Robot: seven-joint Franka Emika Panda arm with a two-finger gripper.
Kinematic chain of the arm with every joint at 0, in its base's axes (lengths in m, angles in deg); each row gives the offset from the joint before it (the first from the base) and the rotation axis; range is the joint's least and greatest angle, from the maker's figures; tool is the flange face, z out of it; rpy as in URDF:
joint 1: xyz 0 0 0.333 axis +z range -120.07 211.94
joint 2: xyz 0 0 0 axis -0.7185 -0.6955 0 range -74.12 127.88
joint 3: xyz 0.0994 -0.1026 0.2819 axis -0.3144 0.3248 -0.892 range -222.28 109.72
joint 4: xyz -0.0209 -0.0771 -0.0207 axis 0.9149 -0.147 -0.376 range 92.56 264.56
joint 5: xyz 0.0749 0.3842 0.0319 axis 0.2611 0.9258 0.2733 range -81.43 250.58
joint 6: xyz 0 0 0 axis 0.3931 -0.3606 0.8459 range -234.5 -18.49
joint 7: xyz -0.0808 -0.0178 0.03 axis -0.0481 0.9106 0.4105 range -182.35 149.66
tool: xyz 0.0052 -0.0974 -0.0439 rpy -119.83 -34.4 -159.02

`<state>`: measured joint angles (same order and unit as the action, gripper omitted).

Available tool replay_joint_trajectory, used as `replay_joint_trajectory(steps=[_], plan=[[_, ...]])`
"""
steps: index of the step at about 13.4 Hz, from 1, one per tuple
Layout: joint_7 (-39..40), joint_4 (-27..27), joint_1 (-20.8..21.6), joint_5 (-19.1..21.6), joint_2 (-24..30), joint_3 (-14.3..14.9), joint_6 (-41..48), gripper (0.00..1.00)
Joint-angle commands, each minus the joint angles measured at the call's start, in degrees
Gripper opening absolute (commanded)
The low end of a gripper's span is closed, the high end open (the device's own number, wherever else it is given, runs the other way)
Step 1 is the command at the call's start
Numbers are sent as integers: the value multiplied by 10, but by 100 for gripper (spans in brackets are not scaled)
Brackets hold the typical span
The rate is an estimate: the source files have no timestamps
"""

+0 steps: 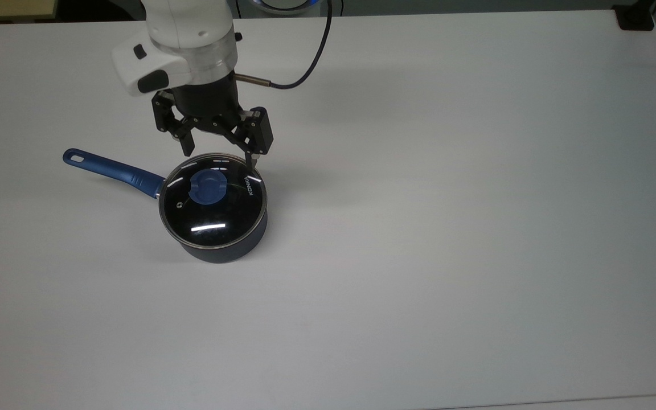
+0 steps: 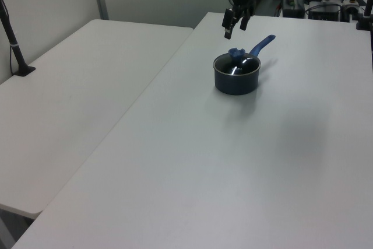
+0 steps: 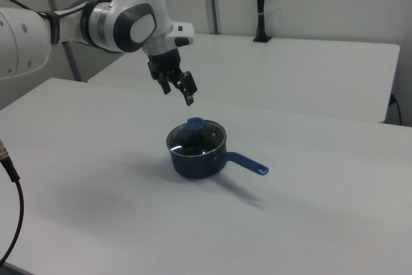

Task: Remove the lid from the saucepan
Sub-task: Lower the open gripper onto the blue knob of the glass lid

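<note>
Lid (image 1: 213,200) lettered "KONKA" seated on saucepan (image 1: 222,247), claw (image 1: 221,160) spread open above, clear of blue knob (image 1: 208,188)

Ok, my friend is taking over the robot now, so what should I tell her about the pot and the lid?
Gripper: open, holding nothing, up in the air above the pot, not touching it.
Saucepan: standing on the white table, its blue handle pointing to the top view's left.
Lid: on the saucepan, blue knob in the middle.
Done: nothing lifted so far.
Left: probably line up over the knob, come down, close on it, lift the lid off and set it on the table.
</note>
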<state>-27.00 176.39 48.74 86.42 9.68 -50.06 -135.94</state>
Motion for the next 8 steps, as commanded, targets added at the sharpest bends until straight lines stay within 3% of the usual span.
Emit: replay_joint_trajectory(steps=[1, 8], plan=[[-11, 2, 8, -21, -11, 10, -12, 100], [11, 5, 8, -22, -41, 28, -24, 100]])
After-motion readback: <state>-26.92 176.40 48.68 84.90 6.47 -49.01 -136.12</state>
